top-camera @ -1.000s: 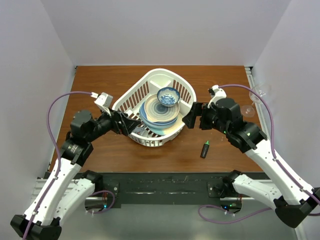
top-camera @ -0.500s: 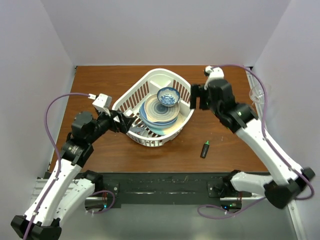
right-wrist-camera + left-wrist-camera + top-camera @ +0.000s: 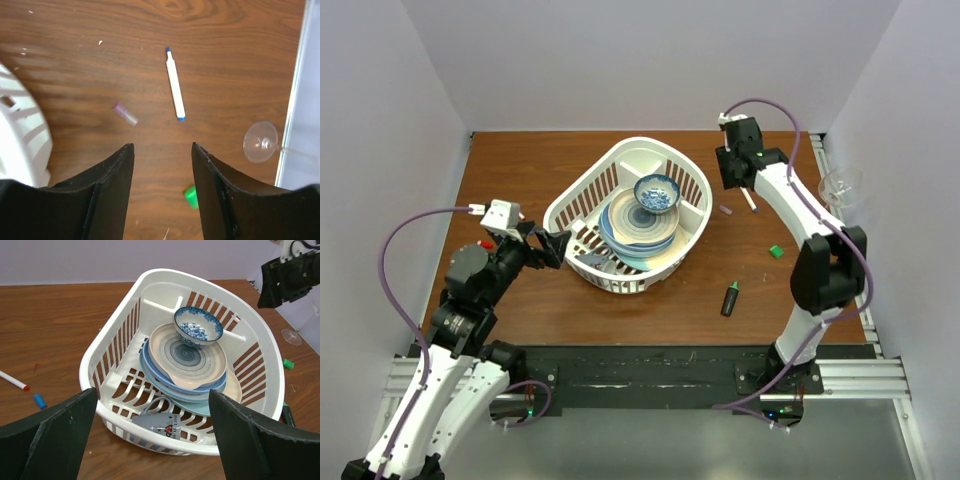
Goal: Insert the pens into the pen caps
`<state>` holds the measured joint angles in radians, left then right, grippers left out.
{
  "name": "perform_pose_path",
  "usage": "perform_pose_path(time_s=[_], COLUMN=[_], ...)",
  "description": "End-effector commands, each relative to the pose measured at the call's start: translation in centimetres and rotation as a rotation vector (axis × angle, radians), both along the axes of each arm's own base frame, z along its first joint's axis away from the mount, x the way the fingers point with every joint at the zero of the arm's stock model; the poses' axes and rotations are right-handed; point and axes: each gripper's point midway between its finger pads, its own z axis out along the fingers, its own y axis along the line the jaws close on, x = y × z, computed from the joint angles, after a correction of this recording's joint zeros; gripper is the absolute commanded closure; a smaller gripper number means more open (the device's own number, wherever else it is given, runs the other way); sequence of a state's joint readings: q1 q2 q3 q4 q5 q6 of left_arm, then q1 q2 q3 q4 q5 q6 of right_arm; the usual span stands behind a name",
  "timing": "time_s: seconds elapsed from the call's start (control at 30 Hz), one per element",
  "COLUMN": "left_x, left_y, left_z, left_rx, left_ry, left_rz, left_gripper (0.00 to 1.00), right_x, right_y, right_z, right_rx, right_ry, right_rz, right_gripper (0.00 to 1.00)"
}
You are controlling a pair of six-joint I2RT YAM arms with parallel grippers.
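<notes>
While my right end effector (image 3: 162,147), spread and empty, hovers above the blue-tipped white pen (image 3: 175,86), I judge pickup comes next: descend, align, pinch.

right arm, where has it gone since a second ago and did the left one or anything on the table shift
The right hand swung from the basket's right side toward the table's far right and now hangs open over a white pen. The left hand, open, drew back from the basket's left wall. Nothing was taken or let go. Basket, dishes, black marker and wine glass stayed put.
</notes>
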<state>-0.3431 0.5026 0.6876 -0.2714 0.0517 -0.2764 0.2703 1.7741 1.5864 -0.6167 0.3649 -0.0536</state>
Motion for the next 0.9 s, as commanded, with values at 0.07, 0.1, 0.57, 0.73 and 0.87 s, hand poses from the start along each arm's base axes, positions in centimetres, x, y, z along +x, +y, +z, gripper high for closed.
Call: perform_pose_path(time_s=[0.07, 0.1, 0.57, 0.73, 0.87], left_x=[0.3, 0.4, 0.7, 0.6, 0.6], left_y=[0.8, 0.8, 1.2, 1.4, 1.4], left_z=[0.4, 0.5, 0.3, 0.6, 0.6], left_rx=[0.013, 0.014, 0.029, 0.028, 0.029], left_ry=[-0.029, -0.031, -0.028, -0.037, -0.039], left_rz=[0.044, 0.045, 0.072, 0.081, 0.076], left_gripper=[0.02, 0.02, 0.03, 0.03, 0.04], right_x=[4.8, 5.4, 7.5, 7.3, 6.7], right_y=[-2.1, -2.2, -5.0, -6.2, -6.1], right_z=[-1.7, -3.6, -10.8, -12.8, -14.2], right_rx=[-0.063, -0.058, -0.031, -0.01, 0.026], right_ry=[0.033, 0.075, 0.243, 0.283, 0.325], right_rz=[0.006, 0.01, 0.0, -0.009, 0.01], right_gripper=[0.49, 0.51, 0.57, 0.58, 0.59])
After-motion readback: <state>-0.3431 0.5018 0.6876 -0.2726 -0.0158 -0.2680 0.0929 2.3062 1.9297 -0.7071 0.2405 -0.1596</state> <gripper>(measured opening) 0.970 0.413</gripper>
